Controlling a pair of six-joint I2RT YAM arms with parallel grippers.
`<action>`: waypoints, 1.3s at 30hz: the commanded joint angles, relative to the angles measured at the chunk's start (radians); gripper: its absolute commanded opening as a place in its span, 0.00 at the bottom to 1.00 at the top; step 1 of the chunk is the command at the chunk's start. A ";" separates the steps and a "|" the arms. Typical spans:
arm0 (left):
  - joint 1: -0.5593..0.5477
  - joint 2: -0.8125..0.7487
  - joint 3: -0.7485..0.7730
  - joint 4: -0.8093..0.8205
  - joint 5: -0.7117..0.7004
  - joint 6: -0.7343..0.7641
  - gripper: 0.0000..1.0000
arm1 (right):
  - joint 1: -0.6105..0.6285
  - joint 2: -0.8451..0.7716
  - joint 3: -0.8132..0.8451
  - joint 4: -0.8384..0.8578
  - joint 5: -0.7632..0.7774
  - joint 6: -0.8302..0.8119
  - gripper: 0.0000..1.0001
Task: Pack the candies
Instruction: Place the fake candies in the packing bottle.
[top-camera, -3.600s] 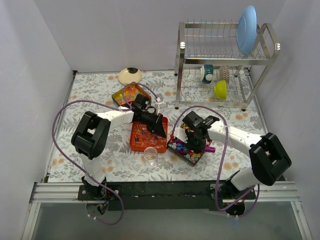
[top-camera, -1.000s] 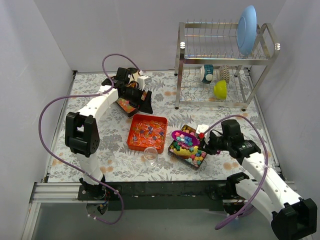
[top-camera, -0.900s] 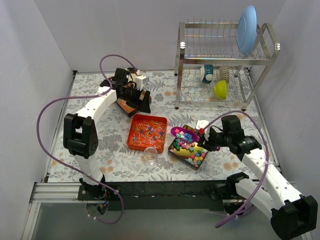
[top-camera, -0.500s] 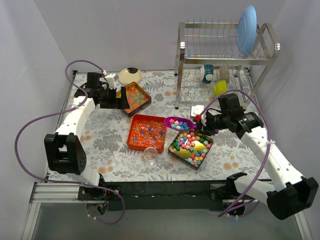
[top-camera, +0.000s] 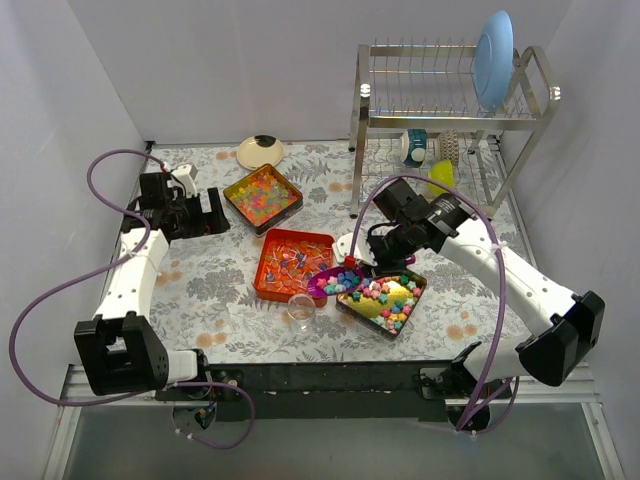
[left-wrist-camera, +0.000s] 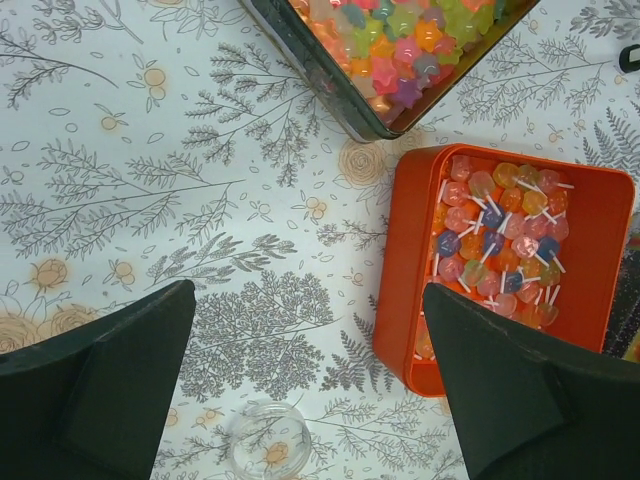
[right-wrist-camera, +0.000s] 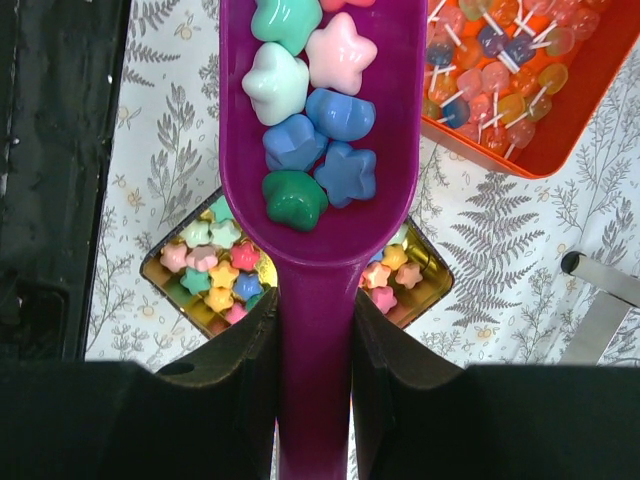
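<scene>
Chunky pastel star-shaped candies (right-wrist-camera: 310, 110) in mint, pink, blue and green filled the purple plastic scoop (right-wrist-camera: 318, 250). The right gripper (right-wrist-camera: 314, 345) clamped its handle over the edge of a square gold-lined tin (right-wrist-camera: 168, 262) of more stars. The left gripper (left-wrist-camera: 308, 300) hung empty, fingers spread wide, above the floral table (left-wrist-camera: 150, 150).

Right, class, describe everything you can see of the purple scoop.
The purple scoop looks like glossy plastic: a deep rounded bowl on a narrow straight handle. The right gripper clamps the handle in its jaws. The bowl carries pastel star-shaped candies and hangs roughly level beside the tin.
</scene>
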 joint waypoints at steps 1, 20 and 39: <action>0.023 -0.089 -0.041 0.059 -0.020 -0.007 0.98 | 0.044 0.042 0.103 -0.083 0.087 -0.054 0.01; 0.097 -0.252 -0.196 0.118 0.040 -0.043 0.98 | 0.238 0.223 0.249 -0.140 0.345 -0.009 0.01; 0.113 -0.309 -0.227 0.127 0.100 -0.045 0.98 | 0.345 0.274 0.309 -0.188 0.590 -0.062 0.01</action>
